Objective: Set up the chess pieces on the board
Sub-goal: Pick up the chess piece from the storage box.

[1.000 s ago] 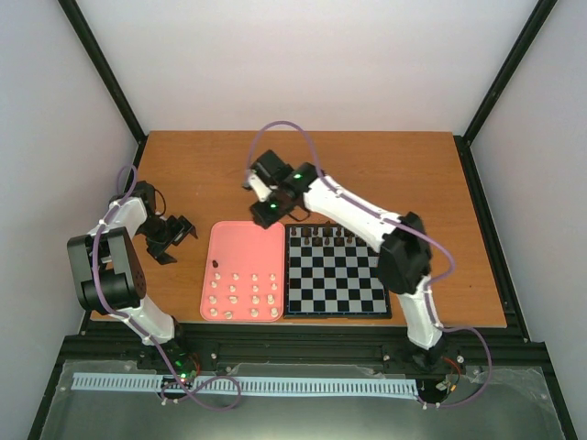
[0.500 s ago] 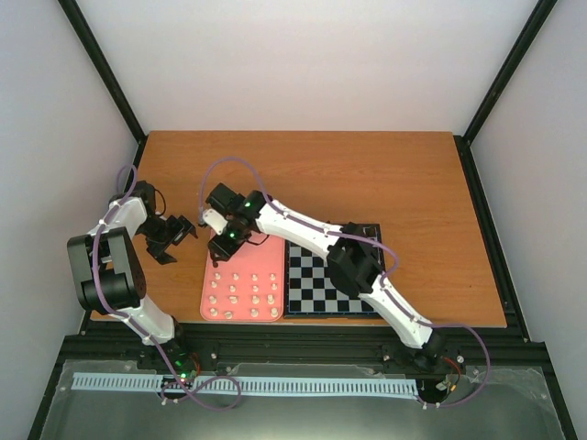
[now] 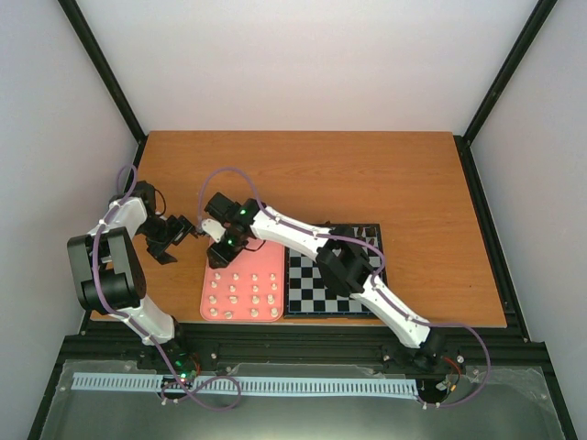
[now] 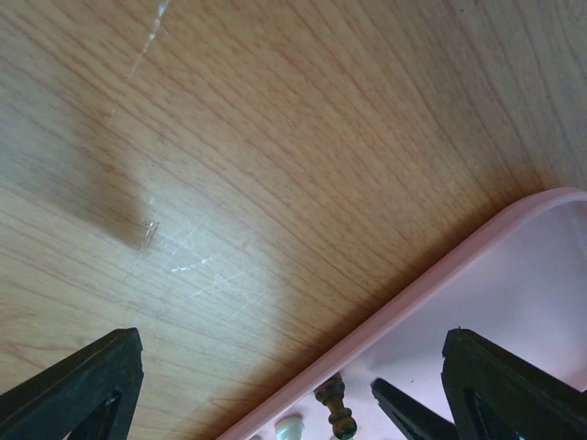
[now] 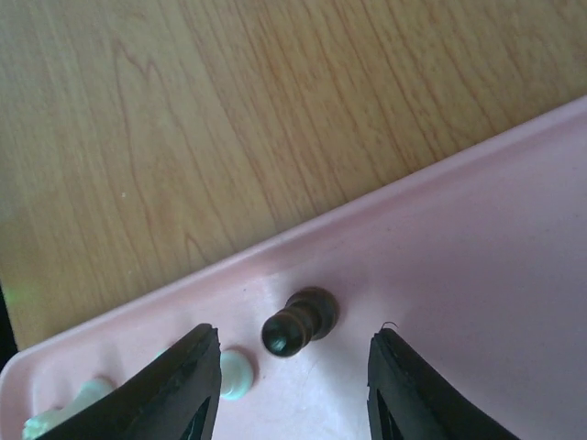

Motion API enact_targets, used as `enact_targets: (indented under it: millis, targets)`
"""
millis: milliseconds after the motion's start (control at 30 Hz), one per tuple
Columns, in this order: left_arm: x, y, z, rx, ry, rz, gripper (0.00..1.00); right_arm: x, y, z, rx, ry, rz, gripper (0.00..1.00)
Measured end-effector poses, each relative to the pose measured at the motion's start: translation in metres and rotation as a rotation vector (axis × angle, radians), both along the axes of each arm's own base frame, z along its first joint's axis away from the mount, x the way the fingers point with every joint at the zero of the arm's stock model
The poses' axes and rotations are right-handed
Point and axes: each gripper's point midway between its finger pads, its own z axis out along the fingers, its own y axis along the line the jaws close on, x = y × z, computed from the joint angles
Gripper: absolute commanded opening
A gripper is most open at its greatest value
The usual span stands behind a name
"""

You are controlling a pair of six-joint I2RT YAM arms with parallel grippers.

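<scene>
Cream pieces [image 3: 244,295] upright in rows on pink tray [image 3: 264,264]; one dark piece [image 5: 298,323] alongside; board [image 3: 307,293] beside tray.

The wooden table [image 3: 303,165] is lit brightly and evenly; a soft shadow [image 4: 83,174] is cast on it, and scratches [image 4: 197,266] are caught by glare.

No writing, label, brand, number or sign can be read in any view.

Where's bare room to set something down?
Free: bare table beyond the pink tray and right of the board. Crowded: cream pieces on the tray's near half; right gripper over a dark piece at its far-left corner.
</scene>
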Motion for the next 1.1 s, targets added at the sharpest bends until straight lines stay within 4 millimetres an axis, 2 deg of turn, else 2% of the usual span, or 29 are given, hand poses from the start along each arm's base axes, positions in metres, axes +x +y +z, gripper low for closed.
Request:
enact_targets:
  millis: [133, 267, 400, 567, 667, 867, 967, 1100]
  targets:
    - [0.001, 0.000, 0.000, 0.000, -0.003, 0.000, 1.00, 0.001, 0.003, -0.010, -0.003, 0.013, -0.003, 0.42]
    - [0.001, -0.001, 0.000, -0.004, -0.006, 0.000, 1.00, 0.002, 0.006, -0.008, 0.009, 0.010, -0.005, 0.39]
    - [0.002, -0.001, 0.000, -0.005, -0.011, 0.000, 1.00, 0.003, 0.007, -0.009, 0.012, 0.012, -0.011, 0.31]
    - [0.002, -0.001, 0.000, -0.005, -0.011, 0.000, 1.00, 0.005, 0.009, -0.013, 0.014, 0.014, -0.024, 0.10]
    - [0.002, -0.001, 0.000, -0.004, -0.011, 0.000, 1.00, 0.008, 0.010, -0.012, 0.013, 0.009, -0.032, 0.03]
    - [0.002, -0.001, 0.000, -0.004, -0.011, 0.000, 1.00, 0.013, 0.007, -0.011, 0.004, -0.013, -0.041, 0.03]
    - [0.002, 0.000, 0.000, -0.004, -0.010, 0.000, 1.00, 0.014, -0.003, -0.008, -0.024, -0.030, -0.049, 0.03]
    - [0.002, 0.000, 0.000, -0.003, -0.010, -0.001, 1.00, 0.020, -0.020, 0.020, -0.034, -0.082, -0.073, 0.03]
